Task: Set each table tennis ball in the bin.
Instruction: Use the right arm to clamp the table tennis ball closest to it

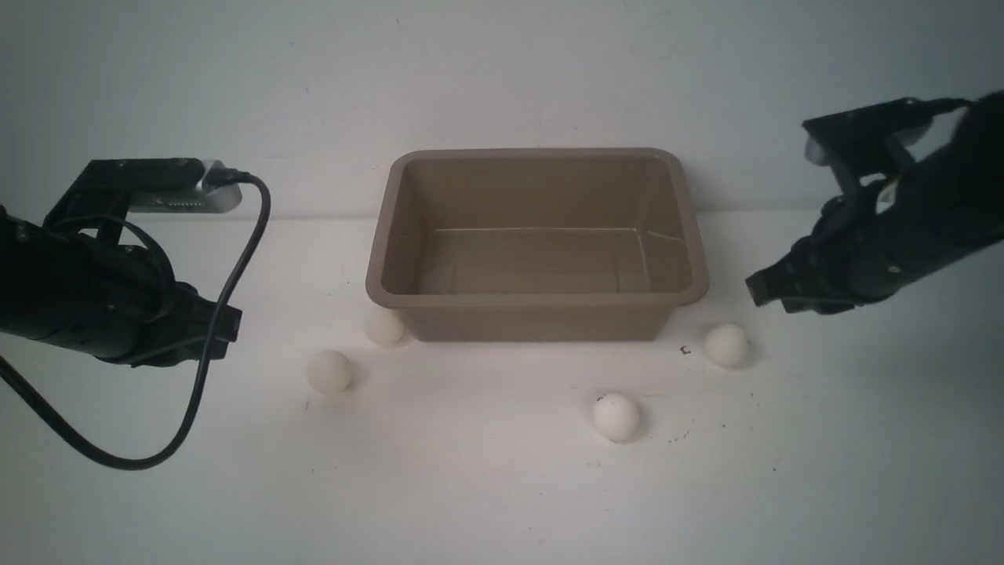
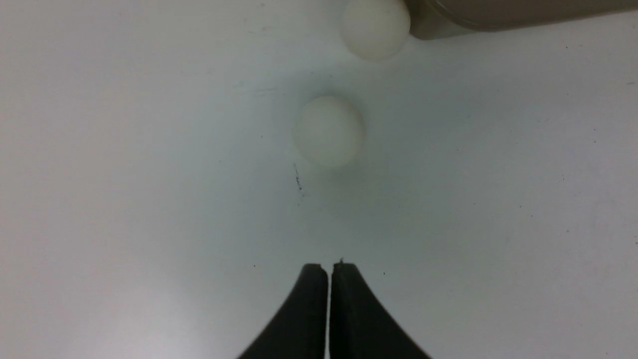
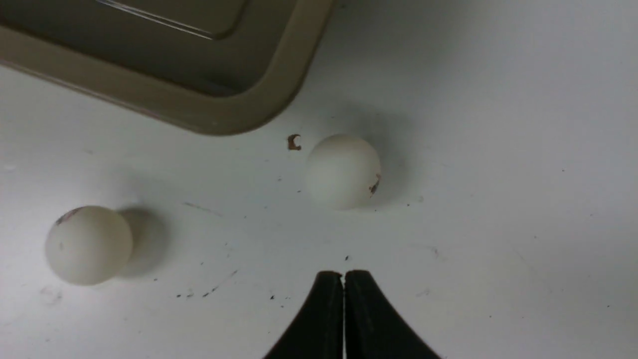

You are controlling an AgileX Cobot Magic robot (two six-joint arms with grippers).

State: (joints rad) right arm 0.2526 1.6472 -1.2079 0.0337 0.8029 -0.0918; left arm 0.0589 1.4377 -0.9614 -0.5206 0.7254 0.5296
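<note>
The taupe-brown bin stands empty at the table's middle. Four white table tennis balls lie in front of it. One ball touches the bin's front left corner, another ball lies left of it. A ball lies off the bin's front right corner, and a ball with a dark mark lies nearer me. My left gripper is shut and empty, left of the left pair. My right gripper is shut and empty, above the right ball; the marked ball lies beside it.
A black cable loops from my left arm down over the table. A small brown speck lies beside the right ball. The white table runs back to a pale wall behind the bin.
</note>
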